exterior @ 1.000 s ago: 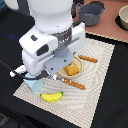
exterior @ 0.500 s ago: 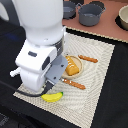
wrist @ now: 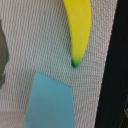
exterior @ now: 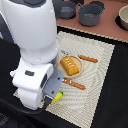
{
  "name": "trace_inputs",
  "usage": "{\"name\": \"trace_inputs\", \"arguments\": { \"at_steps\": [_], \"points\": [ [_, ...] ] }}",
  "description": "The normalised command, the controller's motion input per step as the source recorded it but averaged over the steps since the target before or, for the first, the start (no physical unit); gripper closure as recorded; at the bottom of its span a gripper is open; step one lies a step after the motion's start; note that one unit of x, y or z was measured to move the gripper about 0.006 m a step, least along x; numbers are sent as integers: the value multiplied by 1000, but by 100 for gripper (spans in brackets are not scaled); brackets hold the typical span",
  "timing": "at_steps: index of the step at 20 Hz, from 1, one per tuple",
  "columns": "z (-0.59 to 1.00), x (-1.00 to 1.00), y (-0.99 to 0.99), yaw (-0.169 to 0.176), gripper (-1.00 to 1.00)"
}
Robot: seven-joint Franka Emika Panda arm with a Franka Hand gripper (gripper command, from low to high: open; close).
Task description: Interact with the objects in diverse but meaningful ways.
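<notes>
Writing or labels: none can be read on anything in either view. The white arm fills the exterior view's left half, its wrist block low over the near corner of the woven beige placemat. The gripper is hidden under that block, so I cannot tell whether it is wide, narrow or holding anything; the wrist view shows no fingers either.

Just past the block's lower edge, the yellow banana peeks out with its green tip. The wrist view shows that banana lying flat on the weave, green tip nearest a pale blue shape that sits just beside it but apart. A dark strip along one side of the wrist view is the black table, so the banana lies near the mat's edge.

Mid-mat, the orange ridged bread block rests on a pale plate, with one orange stick beyond it and another nearer the arm. Open weave lies toward the exterior view's right. Two grey pots stand on the brown surface behind, well apart from the mat.
</notes>
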Motion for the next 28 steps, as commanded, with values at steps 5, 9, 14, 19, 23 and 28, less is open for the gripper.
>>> {"name": "trace_inputs", "arguments": {
  "at_steps": [5,9,14,19,23,28],
  "points": [
    [-325,298,-182,60,-100],
    [-329,250,-125,61,-100],
    [-257,250,-115,52,100],
    [-121,283,-103,26,100],
    [-21,228,-121,14,100],
    [63,99,-187,10,100]
  ]
}}
